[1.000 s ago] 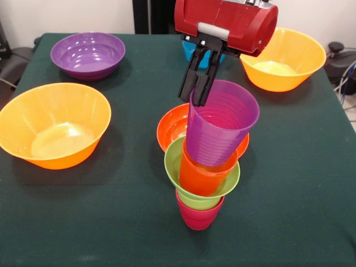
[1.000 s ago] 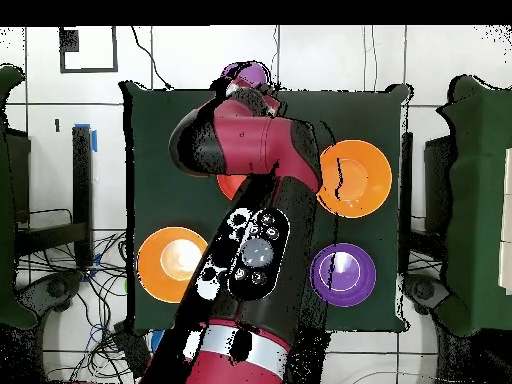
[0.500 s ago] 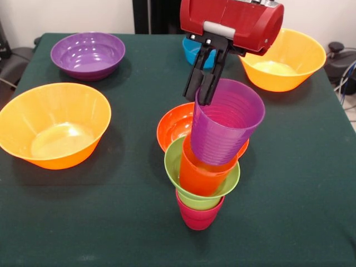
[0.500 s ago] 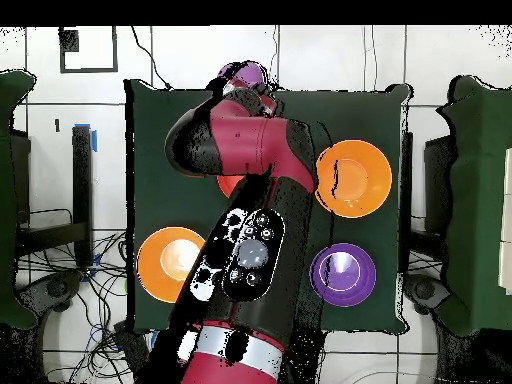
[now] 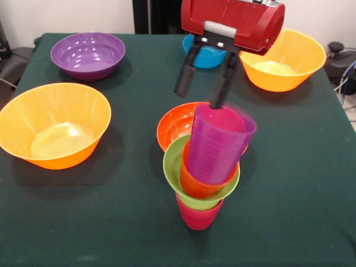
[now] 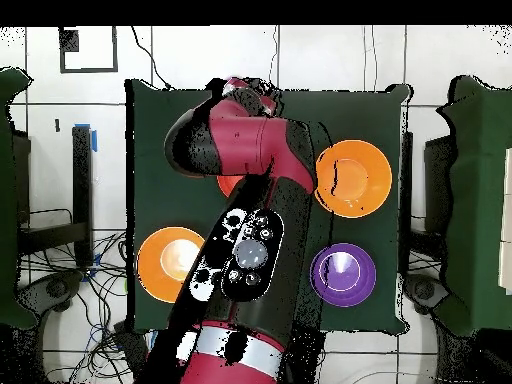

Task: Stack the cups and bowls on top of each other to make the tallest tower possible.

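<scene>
Dark green cloth covered the table, and near its middle stood the tower: a crimson cup at the base, a lime green cup in it, an orange-red cup inside that, and a purple cup dropping into the orange-red one, tilted. Just above, the gripper hung with its fingers spread, holding nothing. Behind the tower sat a red-orange bowl. Two orange bowls, a purple bowl and a blue bowl stood apart, each with nothing in it.
</scene>
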`<state>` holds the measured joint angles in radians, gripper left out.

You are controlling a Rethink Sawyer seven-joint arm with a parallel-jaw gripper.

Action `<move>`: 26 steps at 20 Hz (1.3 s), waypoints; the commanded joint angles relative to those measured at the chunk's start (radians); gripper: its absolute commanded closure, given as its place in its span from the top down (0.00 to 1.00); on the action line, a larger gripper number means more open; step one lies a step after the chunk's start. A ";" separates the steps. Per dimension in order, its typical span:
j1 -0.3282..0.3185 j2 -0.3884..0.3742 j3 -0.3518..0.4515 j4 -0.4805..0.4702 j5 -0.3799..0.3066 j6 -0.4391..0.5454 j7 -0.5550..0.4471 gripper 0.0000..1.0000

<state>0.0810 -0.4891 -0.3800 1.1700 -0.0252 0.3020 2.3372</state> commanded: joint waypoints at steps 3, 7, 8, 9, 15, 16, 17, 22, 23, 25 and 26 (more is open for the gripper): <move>-0.011 0.051 0.099 0.028 -0.001 0.029 0.061 1.00; -0.010 0.051 0.096 0.027 -0.001 0.030 0.063 1.00; -0.010 0.051 0.096 0.027 0.000 0.030 0.063 1.00; -0.010 0.051 0.096 0.027 0.000 0.029 0.063 1.00; -0.003 0.055 0.082 0.021 0.003 0.037 0.074 1.00; -0.001 0.055 0.079 0.021 0.004 0.039 0.078 1.00; 0.002 0.056 0.076 0.020 0.005 0.041 0.081 1.00; -0.007 0.031 0.096 0.052 0.015 0.057 0.076 1.00; -0.008 0.024 0.099 0.064 0.017 0.058 0.076 1.00; -0.019 0.010 0.118 0.089 0.019 0.078 0.060 1.00; -0.025 0.002 0.126 0.100 0.018 0.081 0.053 1.00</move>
<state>0.0787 -0.4991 -0.3769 1.1703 -0.0202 0.3020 2.3372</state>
